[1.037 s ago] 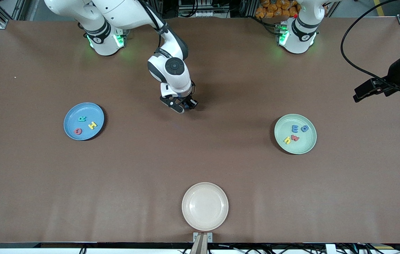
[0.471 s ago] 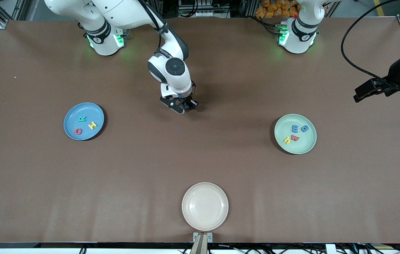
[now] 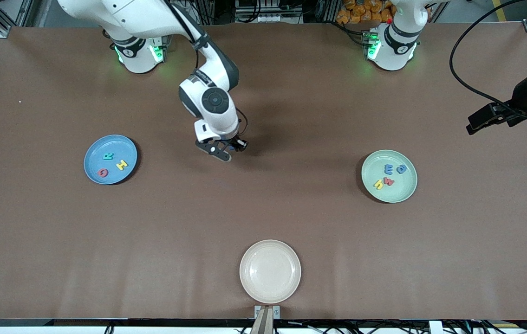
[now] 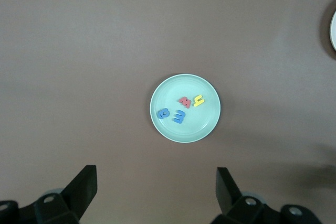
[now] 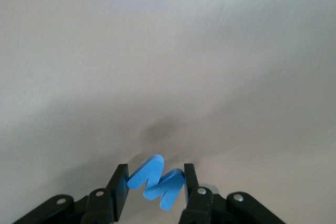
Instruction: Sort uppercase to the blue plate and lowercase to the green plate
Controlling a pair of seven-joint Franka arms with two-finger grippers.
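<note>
My right gripper is shut on the blue W, which lies flat between the jaws. It hangs over bare table between the two plates. The blue plate at the right arm's end holds the teal R, yellow H and red Q. The green plate at the left arm's end holds a blue e, a blue p shape, a red w and a yellow h. My left gripper waits open, high above the green plate.
An empty cream plate sits near the table's front edge, midway along it. A black cable loops above the table at the left arm's end. The brown tabletop is otherwise bare.
My right gripper has carried the blue W a short way toward the blue plate. The left arm has not moved.
</note>
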